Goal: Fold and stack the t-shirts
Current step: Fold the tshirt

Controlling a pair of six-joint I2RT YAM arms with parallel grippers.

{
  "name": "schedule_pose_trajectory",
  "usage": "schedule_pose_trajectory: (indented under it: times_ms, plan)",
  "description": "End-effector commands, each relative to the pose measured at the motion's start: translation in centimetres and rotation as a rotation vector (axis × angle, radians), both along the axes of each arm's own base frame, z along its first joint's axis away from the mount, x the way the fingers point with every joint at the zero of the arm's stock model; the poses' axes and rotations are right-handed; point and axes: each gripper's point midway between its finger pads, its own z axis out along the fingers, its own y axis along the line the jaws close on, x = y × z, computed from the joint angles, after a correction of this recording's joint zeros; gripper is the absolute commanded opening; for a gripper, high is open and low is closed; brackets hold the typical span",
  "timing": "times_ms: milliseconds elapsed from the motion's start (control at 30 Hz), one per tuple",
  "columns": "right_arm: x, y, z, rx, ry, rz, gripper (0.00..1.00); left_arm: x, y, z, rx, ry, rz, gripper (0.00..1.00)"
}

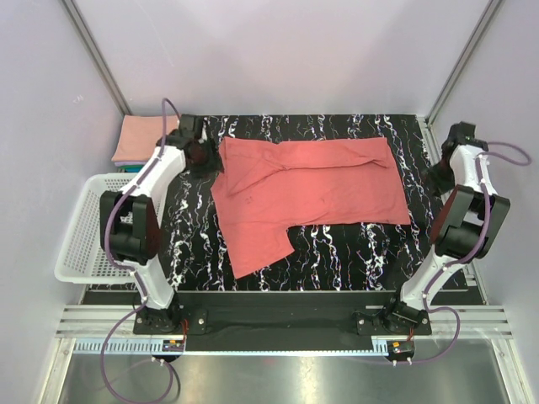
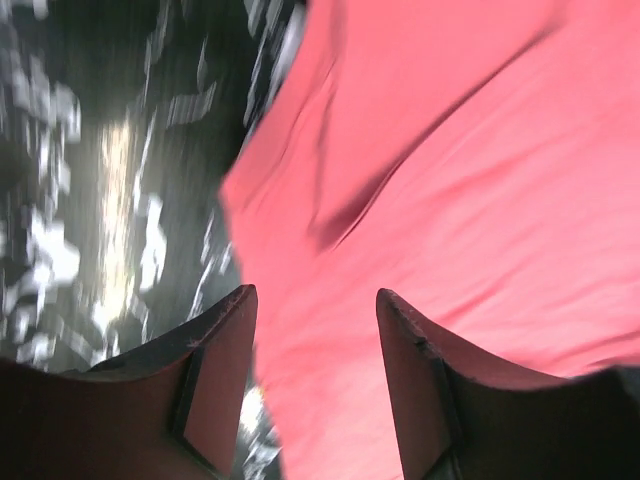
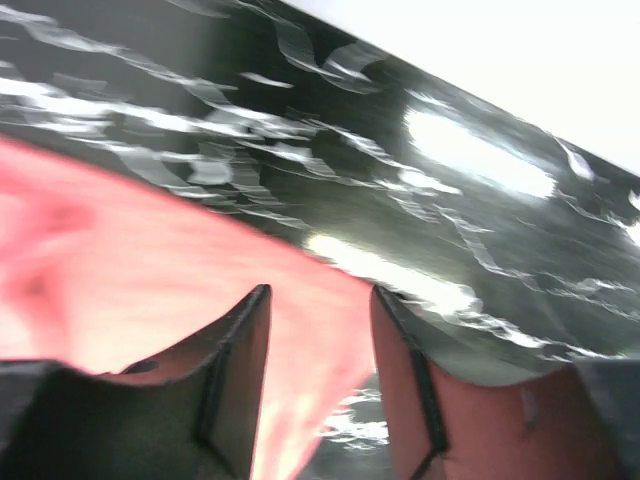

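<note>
Both arms far forward, left claw [image 2: 315,300] and right claw [image 3: 320,295] each with jaws apart.

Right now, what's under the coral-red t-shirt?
The black, white-veined tabletop shows all around the coral-red t-shirt; anything lying beneath the cloth is covered and cannot be seen.

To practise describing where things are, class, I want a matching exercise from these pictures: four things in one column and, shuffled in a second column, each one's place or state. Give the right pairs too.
Things:
1. coral-red t-shirt
2. folded salmon-pink shirt
3. white mesh basket
4. right gripper

Places or states:
A. left of the black marbled table, towards the near side
B. jaws apart, at the spread shirt's right end
C. far left corner, beyond the basket
D. lying across the table top, partly folded

Pairs: 1-D, 2-C, 3-A, 4-B
</note>
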Motion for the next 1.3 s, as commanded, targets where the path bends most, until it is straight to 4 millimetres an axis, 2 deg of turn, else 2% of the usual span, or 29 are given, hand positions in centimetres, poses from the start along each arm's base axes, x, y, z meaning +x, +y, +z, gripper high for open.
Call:
schedule_pose_trajectory:
  times_ms: [0, 33, 67, 100, 133, 167, 200, 233, 267, 300, 333, 367, 400, 433, 500, 533, 567, 600, 767, 867, 1000, 1167, 1267]
  plan:
    - [4.7, 1.2, 2.9, 0.044, -0.134, 0.065, 0.54, 3.5, -1.6, 1.2, -0.122, -0.063, -0.057, 0.56]
    - [6.2, 3.0, 3.2, 0.1, -0.179, 0.112, 0.57, 4.0, -2.1, 1.3, -0.137, -0.073, -0.08, 0.56]
    - [8.0, 3.5, 4.5, 0.098, -0.232, 0.139, 0.59, 4.5, -2.2, 1.1, -0.141, -0.073, -0.083, 0.56]
    - [8.8, 4.0, 3.7, 0.108, -0.215, 0.154, 0.61, 5.6, -2.5, 0.6, -0.146, -0.068, -0.077, 0.56]
    - [9.4, 4.1, 3.7, 0.097, -0.21, 0.16, 0.62, 6.2, -2.8, 0.6, -0.172, -0.063, -0.065, 0.56]
    - [10.8, 4.7, 4.7, 0.086, -0.234, 0.179, 0.62, 6.9, -3.1, 0.5, -0.185, -0.068, -0.063, 0.56]
    - [11.7, 4.9, 4.6, 0.088, -0.243, 0.198, 0.61, 7.7, -3.3, 0.5, -0.192, -0.081, -0.057, 0.56]
    - [12.7, 5.0, 3.0, 0.091, -0.223, 0.212, 0.58, 8.7, -3.7, 0.3, -0.209, -0.081, -0.057, 0.56]
    - [13.8, 4.9, 3.7, 0.076, -0.239, 0.222, 0.57, 9.1, -3.8, -0.1, -0.212, -0.069, -0.053, 0.56]
    - [14.3, 5.0, 1.5, 0.095, -0.193, 0.216, 0.56, 9.1, -3.5, -0.7, -0.205, -0.041, -0.042, 0.56]
    - [14.6, 4.9, 1.1, 0.102, -0.181, 0.209, 0.55, 9.2, -2.8, -1.7, -0.199, -0.019, -0.018, 0.56]
    - [15.4, 4.8, 1.6, 0.101, -0.19, 0.214, 0.55, 9.2, -2.3, -2.1, -0.193, -0.014, -0.002, 0.55]
    - [15.8, 4.8, 0.1, 0.113, -0.174, 0.222, 0.55, 9.2, -2.0, -2.5, -0.194, -0.016, 0.009, 0.55]
    - [16.6, 5.1, 0.0, 0.126, -0.196, 0.243, 0.55, 8.8, -1.8, -3.2, -0.196, -0.004, 0.015, 0.55]
    - [19.4, 5.6, -0.1, 0.134, -0.302, 0.374, 0.56, 9.3, -2.1, -3.6, -0.216, -0.028, 0.0, 0.55]
    - [20.3, 6.9, 0.0, 0.193, -0.357, 0.452, 0.56, 9.3, -2.9, -3.6, -0.261, -0.03, -0.026, 0.54]
    - [21.5, 7.2, 0.5, 0.194, -0.414, 0.513, 0.54, 8.9, -3.2, -4.3, -0.282, -0.021, -0.029, 0.53]
    - [21.8, 7.6, -0.3, 0.241, -0.429, 0.534, 0.54, 9.7, -3.6, -3.9, -0.307, -0.062, -0.025, 0.53]
    - [23.3, 9.1, -0.9, 0.313, -0.506, 0.585, 0.49, 9.2, -4.8, -4.3, -0.393, -0.098, -0.034, 0.51]
    - [22.9, 8.7, -2.3, 0.303, -0.469, 0.581, 0.49, 9.3, -5.2, -3.9, -0.418, -0.108, -0.042, 0.5]
    - [22.5, 8.4, -2.8, 0.278, -0.451, 0.594, 0.45, 10.2, -5.4, -3.4, -0.428, -0.113, -0.035, 0.5]
    - [21.9, 8.2, -3.3, 0.273, -0.42, 0.602, 0.4, 9.9, -4.8, -4.0, -0.389, -0.08, -0.011, 0.5]
    - [20.8, 8.1, -4.0, 0.283, -0.353, 0.579, 0.38, 10.0, -4.4, -3.6, -0.364, -0.08, 0.0, 0.5]
